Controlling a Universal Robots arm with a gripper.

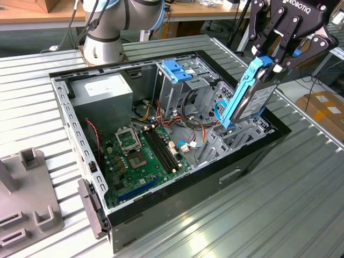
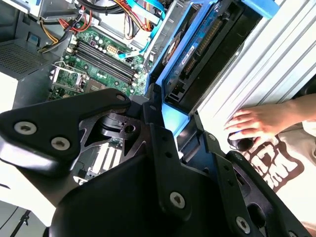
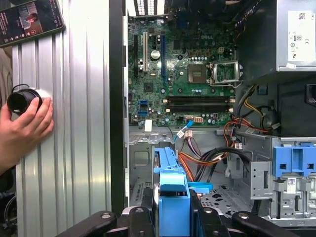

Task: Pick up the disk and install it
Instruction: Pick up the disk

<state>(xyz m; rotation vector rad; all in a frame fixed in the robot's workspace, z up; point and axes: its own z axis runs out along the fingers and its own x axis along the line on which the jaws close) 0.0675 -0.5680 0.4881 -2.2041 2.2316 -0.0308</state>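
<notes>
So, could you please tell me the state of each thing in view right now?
hand: shut on the disk's upper end.
disk: held up tilted, lower end down inside the case.
computer case: lying on its side, open, no cover on.
processor socket: bare, no cooler on it.
person's hand: resting on a black round object.

Smooth blue plastic frames the grey-metal disk [image 1: 258, 99].

disk [image 1: 253, 101] in pincer [image 1: 269, 63] | lower end inside case [image 1: 177, 196] | case on table [image 1: 279, 215]
</notes>
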